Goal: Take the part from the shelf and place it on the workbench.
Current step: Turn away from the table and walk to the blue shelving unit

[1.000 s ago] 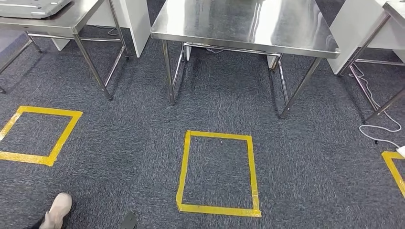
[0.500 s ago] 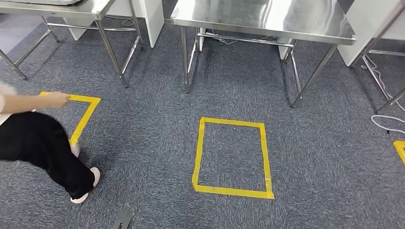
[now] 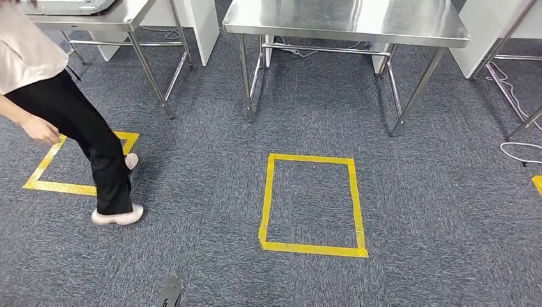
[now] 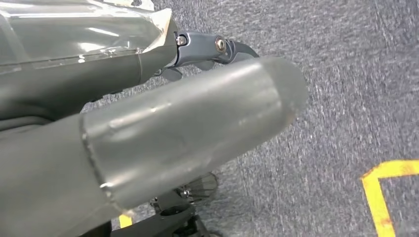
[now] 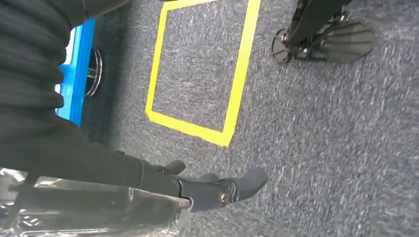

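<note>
My left hand (image 4: 188,133) hangs low over the grey carpet (image 4: 346,74), with the thick thumb jutting forward and one dark finger reaching past it. I cannot tell whether the rest are spread or curled. The right hand (image 5: 207,190) also hangs over the carpet with dark fingers stretched out. A sheet of crinkled clear film (image 5: 99,207) lies against its wrist side, and I cannot tell whether that hand grips anything.

Where the part lies I cannot tell. A flat grey item (image 3: 64,6) sits on a side table (image 3: 128,16) far ahead and outward of the left hand, but it is too cropped to name.

The steel workbench (image 3: 345,22) stands ahead of both hands, beyond a yellow tape square (image 3: 312,203). A person (image 3: 77,115) is mid-stride out past the left hand.

I would expect a shop part to be stiff, fairly weighty and smooth enough to slip. I would take it by opposite edges, one hand each side, keeping it level.
</note>
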`<move>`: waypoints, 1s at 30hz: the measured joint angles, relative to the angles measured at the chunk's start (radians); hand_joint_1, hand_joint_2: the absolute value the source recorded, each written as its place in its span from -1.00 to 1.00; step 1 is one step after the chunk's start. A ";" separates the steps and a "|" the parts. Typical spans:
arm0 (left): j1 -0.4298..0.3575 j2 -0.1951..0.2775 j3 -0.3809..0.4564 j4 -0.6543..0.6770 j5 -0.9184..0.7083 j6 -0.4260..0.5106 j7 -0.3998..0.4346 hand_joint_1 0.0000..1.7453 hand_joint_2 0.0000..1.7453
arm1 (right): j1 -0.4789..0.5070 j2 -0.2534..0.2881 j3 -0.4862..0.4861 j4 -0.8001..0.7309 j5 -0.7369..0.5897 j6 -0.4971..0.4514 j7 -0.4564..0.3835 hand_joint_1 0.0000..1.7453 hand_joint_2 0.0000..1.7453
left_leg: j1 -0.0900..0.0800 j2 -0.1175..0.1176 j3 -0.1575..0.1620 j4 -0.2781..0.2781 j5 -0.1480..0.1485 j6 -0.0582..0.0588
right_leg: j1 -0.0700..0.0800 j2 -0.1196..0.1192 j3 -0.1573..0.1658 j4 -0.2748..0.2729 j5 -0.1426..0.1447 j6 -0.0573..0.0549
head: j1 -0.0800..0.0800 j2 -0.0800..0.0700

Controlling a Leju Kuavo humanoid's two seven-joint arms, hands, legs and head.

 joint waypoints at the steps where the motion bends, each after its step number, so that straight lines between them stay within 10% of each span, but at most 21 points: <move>1: 0.000 0.001 0.000 0.000 0.000 0.000 0.000 -1.00 -1.00 | 0.000 0.000 0.000 0.000 0.000 0.000 0.000 -1.00 1.00 | 0.000 -0.001 -0.029 0.067 -0.041 0.000 | 0.006 -0.001 -0.006 0.000 0.004 -0.012 | -0.002 0.000; 4: 0.004 0.002 0.000 0.000 0.000 0.000 0.000 -1.00 -1.00 | 0.002 0.000 0.000 0.000 0.000 0.001 0.000 -1.00 1.00 | -0.001 -0.004 -0.087 0.219 -0.098 -0.001 | 0.022 -0.004 -0.024 0.001 0.016 -0.028 | -0.002 0.000; 9: 0.003 0.003 0.000 0.000 0.000 0.002 -0.001 -1.00 -1.00 | 0.005 0.002 0.000 0.000 0.002 0.004 0.000 -1.00 1.00 | -0.008 -0.001 0.077 -0.044 0.012 0.026 | 0.035 -0.003 -0.034 0.006 0.029 -0.018 | -0.001 0.000; 11: 0.002 0.004 0.000 0.000 0.000 0.003 -0.002 -1.00 -1.00 | 0.004 0.003 0.000 0.000 0.002 0.006 0.000 -1.00 1.00 | -0.013 0.001 0.089 -0.079 0.015 0.027 | 0.042 -0.004 -0.042 0.010 0.030 -0.014 | 0.000 0.000; 15: 0.004 0.003 0.000 0.000 -0.001 0.002 -0.002 -1.00 1.00 | 0.003 0.001 0.000 0.000 0.000 0.006 0.001 -1.00 1.00 | -0.026 0.001 0.079 -0.084 0.020 0.031 | 0.045 -0.005 -0.054 0.010 0.038 -0.004 | 0.003 0.000; 16: 0.004 0.003 0.000 0.000 -0.002 0.002 -0.002 -1.00 1.00 | 0.003 0.001 0.000 0.000 -0.001 0.007 0.001 -1.00 1.00 | -0.029 0.001 0.076 -0.084 0.023 0.035 | 0.043 -0.005 -0.054 0.010 0.042 0.001 | 0.002 0.000; 20: 0.004 0.001 0.000 0.000 -0.006 0.003 0.003 -1.00 -1.00 | 0.006 0.000 0.000 0.000 -0.004 0.007 0.004 -1.00 1.00 | -0.036 0.001 0.070 -0.082 0.029 0.042 | 0.038 -0.004 -0.058 0.010 0.049 0.007 | 0.003 0.000; 21: 0.004 0.001 0.000 0.000 -0.007 0.003 0.004 -1.00 -1.00 | 0.006 0.000 0.000 0.000 -0.004 0.007 0.005 -1.00 1.00 | -0.037 0.001 0.070 -0.082 0.029 0.043 | 0.038 -0.004 -0.058 0.010 0.049 0.007 | 0.003 0.000; 25: 0.004 0.001 0.000 0.000 -0.011 0.007 0.011 -1.00 -1.00 | 0.006 0.000 0.000 0.000 -0.005 0.007 0.006 -1.00 -1.00 | -0.039 0.001 0.069 -0.082 0.029 0.043 | 0.035 -0.005 -0.059 0.010 0.050 0.008 | 0.002 0.000; 30: 0.004 0.001 0.000 0.000 -0.012 0.010 0.013 -1.00 -1.00 | 0.005 0.000 0.000 0.000 -0.004 0.008 0.006 -1.00 -1.00 | -0.039 0.001 0.069 -0.082 0.029 0.043 | 0.035 -0.005 -0.060 0.010 0.050 0.008 | 0.002 0.000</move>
